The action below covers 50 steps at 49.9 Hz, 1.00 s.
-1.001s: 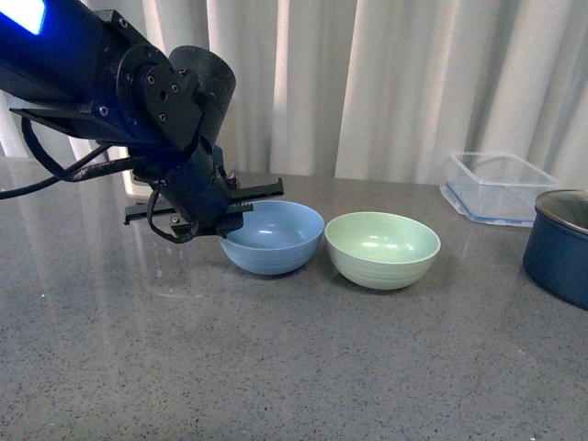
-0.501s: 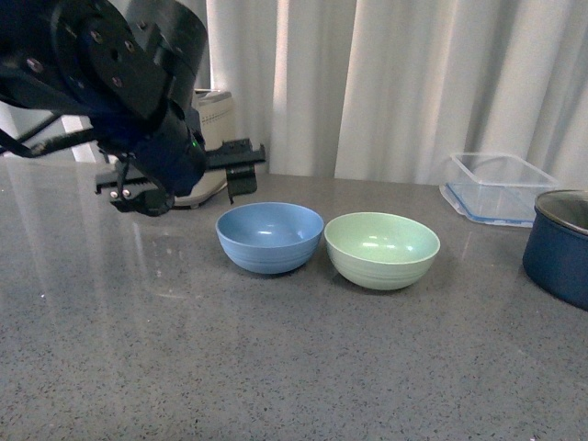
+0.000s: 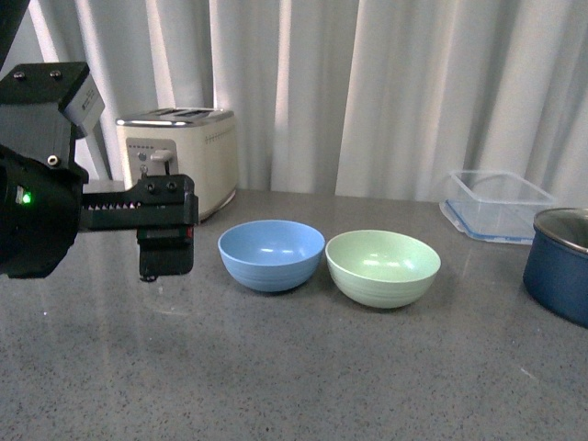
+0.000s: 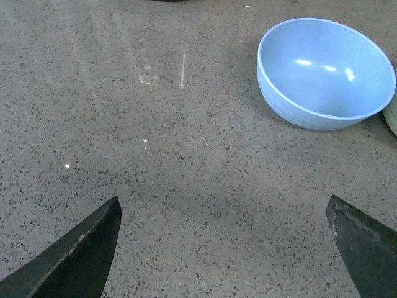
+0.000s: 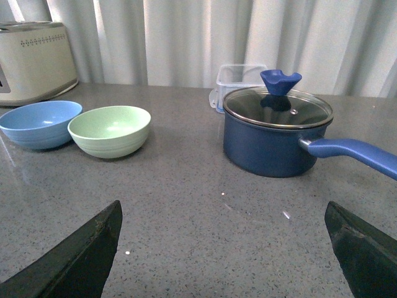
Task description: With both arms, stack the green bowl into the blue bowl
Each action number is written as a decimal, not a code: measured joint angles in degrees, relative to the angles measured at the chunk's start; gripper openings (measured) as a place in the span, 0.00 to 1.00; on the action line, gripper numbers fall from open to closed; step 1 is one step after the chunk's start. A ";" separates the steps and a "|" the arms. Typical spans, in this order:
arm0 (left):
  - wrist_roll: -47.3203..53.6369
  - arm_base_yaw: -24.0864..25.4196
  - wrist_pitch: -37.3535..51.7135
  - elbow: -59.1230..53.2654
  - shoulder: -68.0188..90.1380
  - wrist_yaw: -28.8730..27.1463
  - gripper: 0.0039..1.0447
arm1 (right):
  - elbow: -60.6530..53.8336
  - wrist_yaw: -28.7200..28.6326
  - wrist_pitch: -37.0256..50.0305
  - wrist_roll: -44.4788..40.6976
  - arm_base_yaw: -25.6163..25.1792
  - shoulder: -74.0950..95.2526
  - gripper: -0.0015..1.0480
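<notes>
Grey table (image 3: 294,377) w/ blue bowl (image 3: 271,255), green bowl (image 3: 383,267), toaster (image 3: 179,158), pot (image 3: 560,271), tub (image 3: 497,204)

Left gripper (image 3: 163,241) withdrawn from blue bowl (image 3: 271,255) rim (up first, then leftward), now well apart. Toaster (image 3: 179,158) behind, earlier hidden, now uncovered.

Blue bowl (image 3: 271,255): sky-blue, matte, ridged near base, upright, empty, mid-desk nearer the far edge. Green bowl (image 3: 383,267): pale mint, same size, upright, empty, just beside it toward the right edge, not stacked. Left gripper (image 4: 222,248): black, fingers wide apart, above the desk on blue bowl's left-edge side.
</notes>
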 joint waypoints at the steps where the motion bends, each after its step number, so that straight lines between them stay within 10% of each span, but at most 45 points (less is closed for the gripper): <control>1: 0.00 -0.02 0.00 -0.04 -0.07 0.00 0.94 | 0.00 -0.04 0.00 0.00 0.00 0.00 0.90; 13: 0.17 0.13 0.20 -0.42 -0.13 -0.13 0.93 | 0.00 -0.02 0.00 0.00 0.00 0.00 0.90; 22: 10.75 4.15 42.64 -21.00 -5.11 5.95 0.57 | 0.00 0.02 0.00 0.00 0.00 0.00 0.90; 38: 12.44 9.53 45.79 -35.28 -17.59 11.17 0.03 | 0.00 0.00 0.00 0.00 0.00 0.00 0.90; 50: 12.79 12.20 43.39 -41.24 -26.10 13.46 0.03 | 0.00 -0.02 0.00 0.00 0.00 0.00 0.90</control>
